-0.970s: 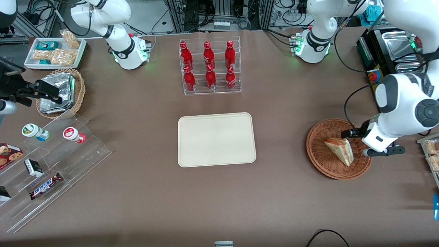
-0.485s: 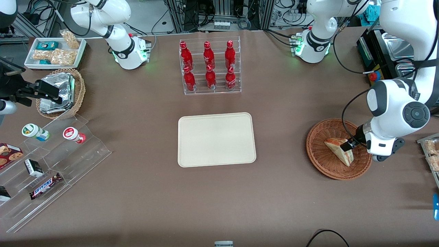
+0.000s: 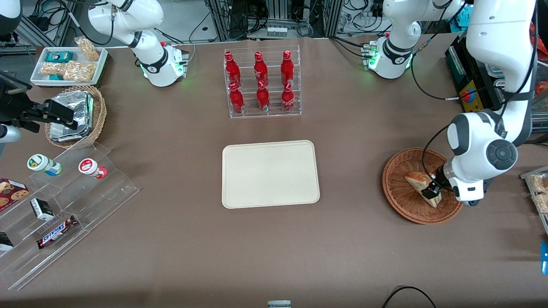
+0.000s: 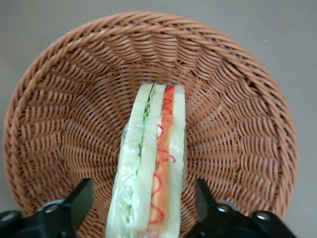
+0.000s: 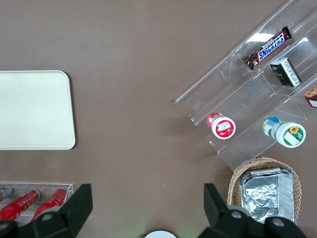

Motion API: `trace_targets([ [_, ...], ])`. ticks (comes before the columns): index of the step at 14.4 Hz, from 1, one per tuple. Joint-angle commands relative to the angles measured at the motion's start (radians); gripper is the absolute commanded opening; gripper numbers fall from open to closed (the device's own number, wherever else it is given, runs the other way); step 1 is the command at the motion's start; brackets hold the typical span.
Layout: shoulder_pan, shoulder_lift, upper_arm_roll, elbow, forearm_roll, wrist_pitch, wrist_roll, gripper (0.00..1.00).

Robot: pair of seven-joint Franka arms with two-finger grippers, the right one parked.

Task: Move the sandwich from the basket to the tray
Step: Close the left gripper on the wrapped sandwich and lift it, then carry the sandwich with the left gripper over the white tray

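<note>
The sandwich [image 3: 416, 180], a pale wedge with green and red-orange filling, lies in the shallow reddish-brown wicker basket [image 3: 393, 190] toward the working arm's end of the table. My gripper [image 3: 430, 189] is lowered into the basket and stands open astride the sandwich's wide end. In the left wrist view the sandwich [image 4: 154, 158] runs between the two black fingers [image 4: 81, 196], with a gap of basket [image 4: 64, 99] weave showing on each side. The cream-beige tray [image 3: 270, 174] sits bare at the table's middle, also seen as the tray [image 5: 34, 109] in the right wrist view.
A clear rack of red bottles [image 3: 262, 83] stands farther from the camera than the tray. Toward the parked arm's end are a tan basket of foil packets [image 3: 77, 115], a white snack tray [image 3: 68, 64] and a stepped acrylic shelf [image 3: 64, 201]. A snack container [image 3: 538, 188] sits beside the wicker basket.
My gripper has dropped lower over the sandwich, so its fingers now flank the wedge. The sandwich has not moved.
</note>
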Motion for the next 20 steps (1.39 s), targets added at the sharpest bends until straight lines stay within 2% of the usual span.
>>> trace_targets([
  [1, -0.011, 0.000, 0.001, 0.000, 0.006, 0.004, -0.036, 0.16],
  [3, -0.018, -0.017, -0.001, 0.003, 0.007, -0.004, -0.033, 0.10],
  [5, -0.024, -0.064, -0.008, 0.010, 0.013, -0.103, 0.001, 0.07],
  [7, -0.057, -0.104, -0.017, 0.032, 0.012, -0.174, 0.120, 0.01],
  [9, -0.122, -0.115, -0.030, 0.070, 0.012, -0.225, 0.214, 0.00],
  [11, -0.200, -0.082, -0.033, 0.156, 0.004, -0.280, 0.391, 0.03],
  [12, -0.229, -0.054, -0.034, 0.197, -0.002, -0.289, 0.417, 0.03],
  [15, -0.327, 0.018, -0.085, 0.273, -0.060, -0.288, 0.400, 0.00],
  [20, -0.508, 0.203, -0.119, 0.509, -0.060, -0.282, 0.173, 0.00],
])
